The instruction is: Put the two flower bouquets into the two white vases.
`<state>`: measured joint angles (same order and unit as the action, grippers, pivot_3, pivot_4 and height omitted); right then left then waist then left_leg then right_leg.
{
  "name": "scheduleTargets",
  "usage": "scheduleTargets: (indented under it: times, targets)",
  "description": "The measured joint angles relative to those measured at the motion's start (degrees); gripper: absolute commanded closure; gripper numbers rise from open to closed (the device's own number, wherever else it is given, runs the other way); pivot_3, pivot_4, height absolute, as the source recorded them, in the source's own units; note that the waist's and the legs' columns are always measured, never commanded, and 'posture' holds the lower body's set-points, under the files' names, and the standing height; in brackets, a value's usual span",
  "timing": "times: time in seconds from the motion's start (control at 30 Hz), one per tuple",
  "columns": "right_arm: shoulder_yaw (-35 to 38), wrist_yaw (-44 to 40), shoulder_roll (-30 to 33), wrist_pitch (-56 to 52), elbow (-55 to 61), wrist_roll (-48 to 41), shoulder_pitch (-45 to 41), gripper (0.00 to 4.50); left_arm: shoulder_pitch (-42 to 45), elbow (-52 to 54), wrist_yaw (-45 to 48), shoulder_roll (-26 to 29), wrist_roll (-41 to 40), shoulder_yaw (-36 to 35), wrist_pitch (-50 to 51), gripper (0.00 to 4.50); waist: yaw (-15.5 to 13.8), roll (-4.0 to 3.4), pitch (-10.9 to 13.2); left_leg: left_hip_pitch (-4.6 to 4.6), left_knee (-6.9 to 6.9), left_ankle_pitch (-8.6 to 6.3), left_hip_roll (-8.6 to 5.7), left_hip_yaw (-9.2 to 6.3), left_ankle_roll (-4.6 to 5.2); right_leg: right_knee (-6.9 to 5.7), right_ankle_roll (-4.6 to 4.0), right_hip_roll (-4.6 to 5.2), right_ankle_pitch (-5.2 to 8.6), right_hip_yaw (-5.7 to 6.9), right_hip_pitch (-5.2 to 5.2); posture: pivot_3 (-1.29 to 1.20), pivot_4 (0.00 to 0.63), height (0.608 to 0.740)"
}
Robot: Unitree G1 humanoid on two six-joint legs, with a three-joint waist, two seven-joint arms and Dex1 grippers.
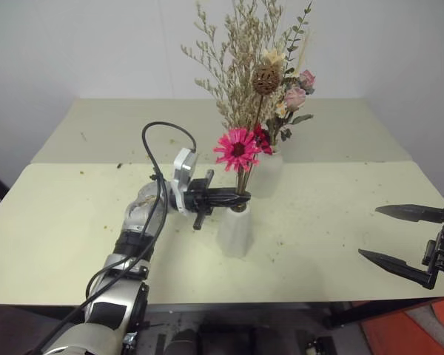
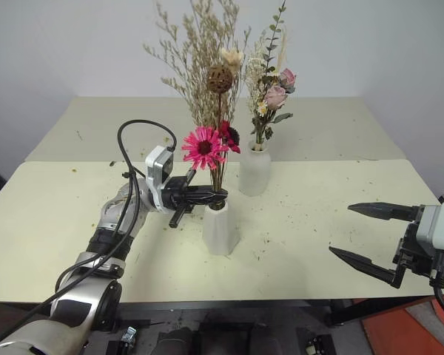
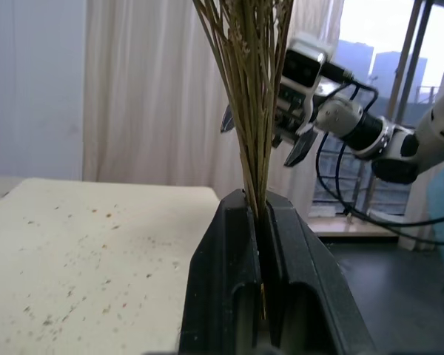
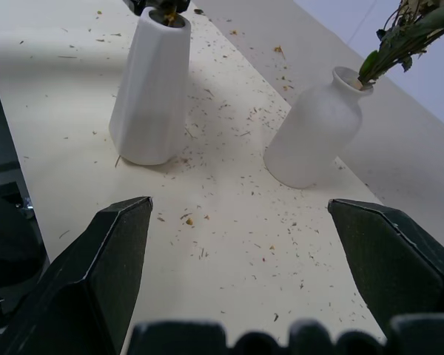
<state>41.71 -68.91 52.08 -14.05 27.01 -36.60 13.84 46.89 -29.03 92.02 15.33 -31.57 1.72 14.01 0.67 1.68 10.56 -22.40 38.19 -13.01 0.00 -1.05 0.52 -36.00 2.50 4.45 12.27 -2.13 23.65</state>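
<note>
The full tan bouquet (image 2: 207,89) with its one magenta daisy (image 2: 203,146) stands upright over the cone-shaped vase (image 2: 220,229), its thin stems (image 3: 253,111) running down into the vase's mouth. The left gripper (image 2: 214,197) reaches in level from the robot's left, just above that mouth, with its black fingers (image 3: 214,296) closed tight on the stems. The daisy sits just above the fingers, and the feathery tan sprays rise high above it.

Just behind and a little to the right stands the rounded bottle vase (image 2: 254,168), close to the cone vase but apart from it. It holds the narrower cream bouquet (image 2: 270,89) with pink roses (image 2: 276,96) and green leaves, upright in the narrow neck. Both vases rest near the middle of the pale yellow worktop (image 2: 59,222), which is strewn with small dried flecks around their bases.

The right gripper (image 2: 370,234) hangs well apart, at the worktop's near right edge, pointing in toward the vases. Its two fingers (image 4: 96,274) are spread wide with nothing between them.
</note>
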Motion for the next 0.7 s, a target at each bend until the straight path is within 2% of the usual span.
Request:
scheduleTargets:
  times: [0.33,0.47,0.7]
  targets:
    - [-0.4,-0.8,0.0,0.6,-0.6,0.7,0.0,0.00,0.0,0.0,0.0,0.1,0.1,0.3,-1.4,4.39,0.0,0.00,0.0,0.00,0.00,0.00,0.00,0.00,0.01,0.01,0.01,-0.01,0.00,0.00,0.00,0.00,0.150,0.740]
    - [-0.5,-1.0,0.0,1.1,-0.7,1.5,0.0,0.00,0.0,0.0,0.0,0.1,0.0,0.3,-1.1,3.52,0.0,0.00,0.0,0.00,0.00,0.00,0.00,0.00,0.01,0.01,0.01,-0.01,0.01,0.00,0.00,0.00,0.150,0.740]
    - [-0.5,-0.9,0.0,1.1,-1.3,1.6,0.3,0.00,0.0,4.1,0.1,1.4,-1.1,0.2,0.2,1.27,0.0,0.00,0.0,0.00,0.00,0.00,0.01,0.00,0.01,0.01,0.01,-0.01,0.01,0.00,0.00,0.00,0.150,0.740]
